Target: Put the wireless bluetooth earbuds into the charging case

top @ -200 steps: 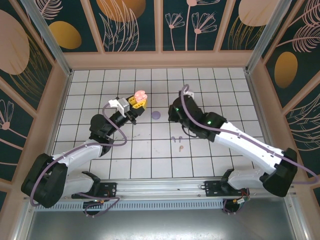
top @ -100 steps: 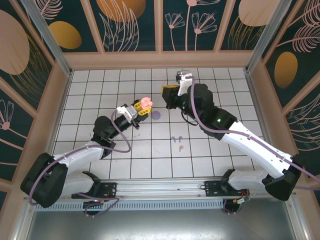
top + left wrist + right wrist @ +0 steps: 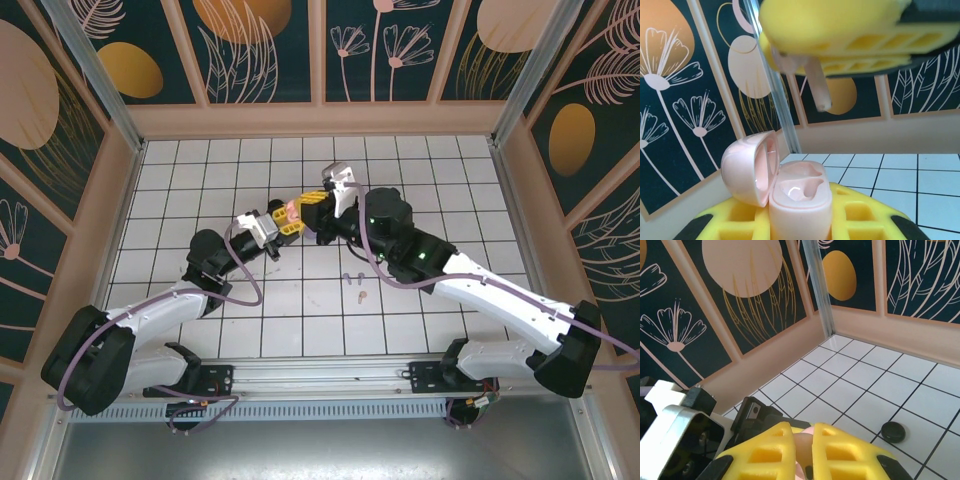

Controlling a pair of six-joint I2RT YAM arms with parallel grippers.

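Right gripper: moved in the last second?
Yes. The right gripper, holding a pink earbud, has swung left, away from the loose earbuds on the tiles, to the pink case in the left gripper.

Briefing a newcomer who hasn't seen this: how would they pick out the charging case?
Over the middle of the white tiled floor, the two arms meet. The left gripper clamps the charging case between yellow fingers, under the right gripper with its earbud. It is the pale pink shell with its lid hinged open.
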